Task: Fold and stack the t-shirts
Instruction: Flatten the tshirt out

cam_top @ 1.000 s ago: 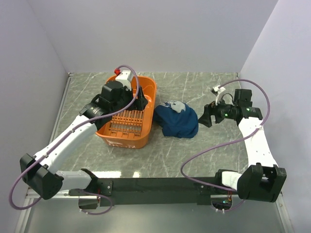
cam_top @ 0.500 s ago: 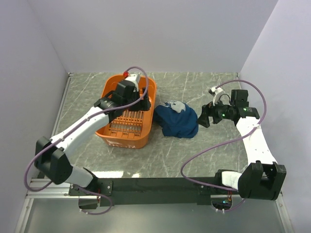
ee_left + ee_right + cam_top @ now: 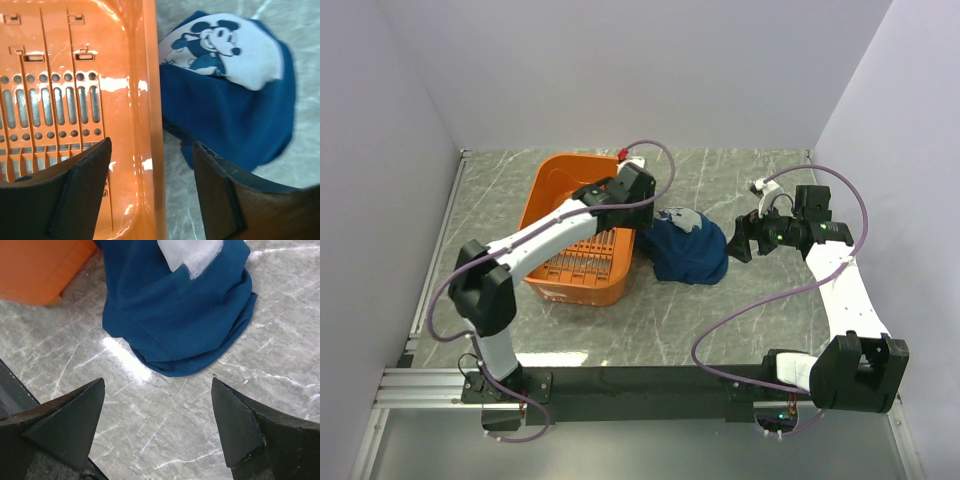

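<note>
From above: left gripper (image 3: 640,214) mostly hidden beneath own wrist, over right rim of orange plastic basket (image 3: 552,190). Crumpled navy t-shirt (image 3: 688,256) on grey marbled table (image 3: 750,310), just right of basket, with bare table on its other sides. Right gripper (image 3: 744,240) near shirt's right edge, spread.

Left wrist: jaws apart, straddling glossy slatted basket wall, gripping nothing. White mouse print (image 3: 225,47) uppermost, shirt's lower edge cut off by one finger.

Right wrist: jaws wide, empty, over bare table. Soft folds ahead, shirt's top cropped.
</note>
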You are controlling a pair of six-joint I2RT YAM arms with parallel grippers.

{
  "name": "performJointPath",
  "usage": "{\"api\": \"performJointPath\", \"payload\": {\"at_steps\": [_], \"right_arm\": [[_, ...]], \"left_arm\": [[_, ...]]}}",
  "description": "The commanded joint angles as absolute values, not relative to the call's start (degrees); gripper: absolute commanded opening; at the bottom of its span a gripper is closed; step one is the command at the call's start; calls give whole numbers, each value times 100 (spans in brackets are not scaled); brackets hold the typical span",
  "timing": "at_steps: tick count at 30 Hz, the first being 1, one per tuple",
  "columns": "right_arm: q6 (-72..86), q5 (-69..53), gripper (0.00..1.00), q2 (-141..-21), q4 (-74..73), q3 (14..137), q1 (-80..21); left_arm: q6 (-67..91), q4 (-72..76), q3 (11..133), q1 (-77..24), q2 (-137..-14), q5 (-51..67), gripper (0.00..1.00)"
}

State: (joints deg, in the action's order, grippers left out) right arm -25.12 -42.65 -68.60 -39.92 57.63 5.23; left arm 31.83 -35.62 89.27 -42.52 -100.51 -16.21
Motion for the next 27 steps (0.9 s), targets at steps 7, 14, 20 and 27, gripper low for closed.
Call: {"api": "performJointPath", "payload": {"at_steps": [7, 14, 20, 27], "right_arm": [[-2452, -4263, 93, -6732, -3823, 5774, 501], [-2461, -4254, 93, -6715, -3814, 5774, 510], [-2461, -4271, 93, -6706, -3823, 5757, 510], [-2452, -4350, 93, -6767, -3788, 5757, 510]], "left_arm": [[3243, -4526, 9562, -4719, -10792, -3233, 41], [3006, -4501, 9256, -4755, -10723, -3909, 1], [2428, -3904, 8395, -4088, -10161, -3955, 0], [1170, -2806, 8112, -2682, -9967, -3358, 0]]}}
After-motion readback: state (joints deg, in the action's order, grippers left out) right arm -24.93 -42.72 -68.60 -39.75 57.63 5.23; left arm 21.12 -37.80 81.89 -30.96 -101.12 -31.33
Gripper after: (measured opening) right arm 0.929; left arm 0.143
